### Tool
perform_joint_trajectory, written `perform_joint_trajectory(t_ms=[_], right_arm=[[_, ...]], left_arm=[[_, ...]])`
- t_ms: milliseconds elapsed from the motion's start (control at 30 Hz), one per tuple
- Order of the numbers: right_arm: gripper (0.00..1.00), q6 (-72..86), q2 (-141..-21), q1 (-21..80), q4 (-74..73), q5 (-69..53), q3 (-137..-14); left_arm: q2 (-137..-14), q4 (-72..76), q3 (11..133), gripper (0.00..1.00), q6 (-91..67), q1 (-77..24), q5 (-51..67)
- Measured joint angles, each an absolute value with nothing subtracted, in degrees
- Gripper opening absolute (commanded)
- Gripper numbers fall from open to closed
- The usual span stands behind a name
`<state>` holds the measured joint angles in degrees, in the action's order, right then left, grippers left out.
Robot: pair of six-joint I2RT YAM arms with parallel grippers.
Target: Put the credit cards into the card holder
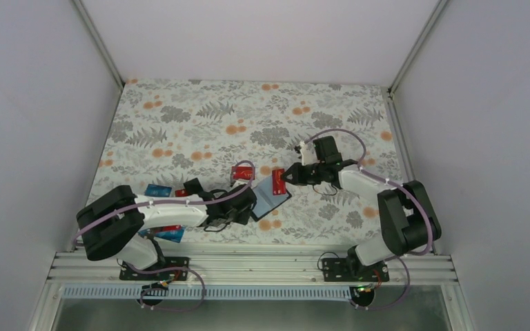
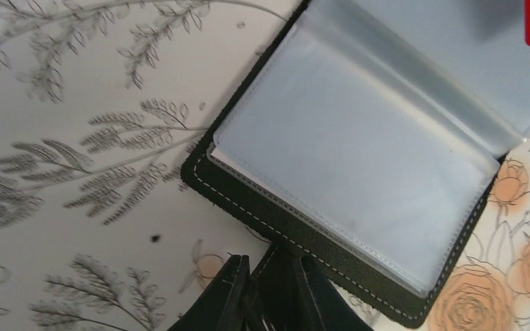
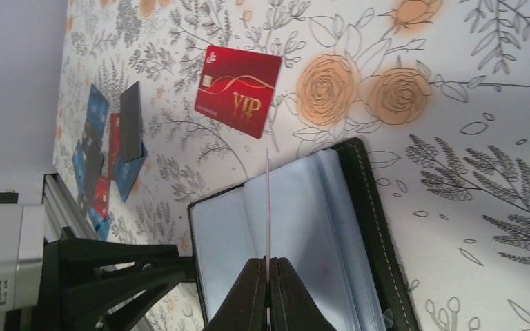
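Note:
The card holder (image 1: 269, 195) lies open on the flowered table, black outside with grey-blue clear sleeves inside. My left gripper (image 1: 246, 207) is slightly open over a black flap at its near edge; in the left wrist view the holder (image 2: 359, 152) fills the frame above the gripper (image 2: 270, 263). My right gripper (image 1: 290, 176) is shut on a red credit card (image 1: 279, 181), held on edge over the open sleeves. In the right wrist view this card (image 3: 267, 207) shows edge-on above the gripper (image 3: 268, 263) and the holder (image 3: 303, 227). A red VIP card (image 3: 238, 89) lies flat just beyond the holder.
Several more red, blue and black cards (image 3: 110, 148) lie in a loose pile to the left, partly under my left arm (image 1: 159, 212). The metal rail (image 1: 248, 265) runs along the near table edge. White walls close in the table's sides and back.

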<state>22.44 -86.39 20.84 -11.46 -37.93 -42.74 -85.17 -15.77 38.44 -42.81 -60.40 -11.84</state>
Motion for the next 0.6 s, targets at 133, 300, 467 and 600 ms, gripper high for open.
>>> perform_joint_trajectory(t_ms=[133, 300, 467, 600], right_arm=[[0.04, 22.4, -85.4, 20.8, -11.4, -40.0, -42.4], [0.04, 22.4, -85.1, 21.0, -10.9, -43.9, -41.5], [0.04, 22.5, -85.3, 22.1, -10.0, -45.9, -41.0], [0.04, 22.5, -86.8, 22.9, -9.1, -46.4, -41.0]], left_arm=[[-84.0, -15.9, 37.8, 0.10, -41.3, -60.4, -14.7], [-82.5, -15.0, 36.0, 0.10, -36.6, -60.0, -16.3], [-81.1, -13.7, 34.1, 0.11, -33.6, -57.2, -16.3], [-80.7, -13.3, 33.1, 0.14, -33.2, -56.3, -16.3]])
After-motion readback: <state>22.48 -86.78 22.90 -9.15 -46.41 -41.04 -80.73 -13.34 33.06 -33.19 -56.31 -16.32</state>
